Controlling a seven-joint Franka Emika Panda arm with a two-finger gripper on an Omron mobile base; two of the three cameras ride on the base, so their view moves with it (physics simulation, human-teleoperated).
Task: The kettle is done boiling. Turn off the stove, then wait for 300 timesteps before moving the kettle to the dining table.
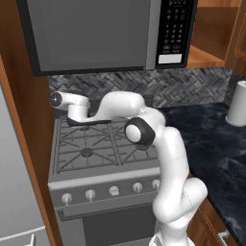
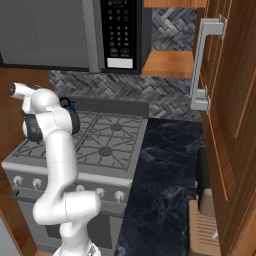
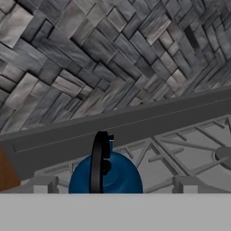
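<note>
At the far left of the left base view a wood cabinet side (image 1: 26, 144) rises beside the stove (image 1: 103, 149), hemming the range on that flank. The arm reaches over the back left burner, its hand lying level near the rear rail, and the claw (image 3: 113, 186) shows in the hand view as two pale grey tips at the bottom edge, standing apart with the kettle (image 3: 105, 173) between and beyond them; whether they touch it cannot be told. The kettle sits on the back left grate, close to the stove's raised grey back rail (image 3: 135, 124), its black arched handle turned edge-on to the hand camera. In the right base view a small patch of the kettle's blue peeks out behind the arm's upper link. Behind the rail runs a grey herringbone tile wall (image 3: 90, 54). Overhead, the microwave (image 1: 101, 33) hangs low over the burners, leaving only a modest gap above the kettle. The front row of pale knobs (image 1: 114, 190) lies below the grates, with the arm's elbow standing before the right front burner. To the right of the stove a dark marbled surface (image 1: 211, 139) spreads out, with a white cylinder (image 1: 238, 103) at its far end and a tall wood door with a metal handle (image 2: 200, 65) closing that side.
</note>
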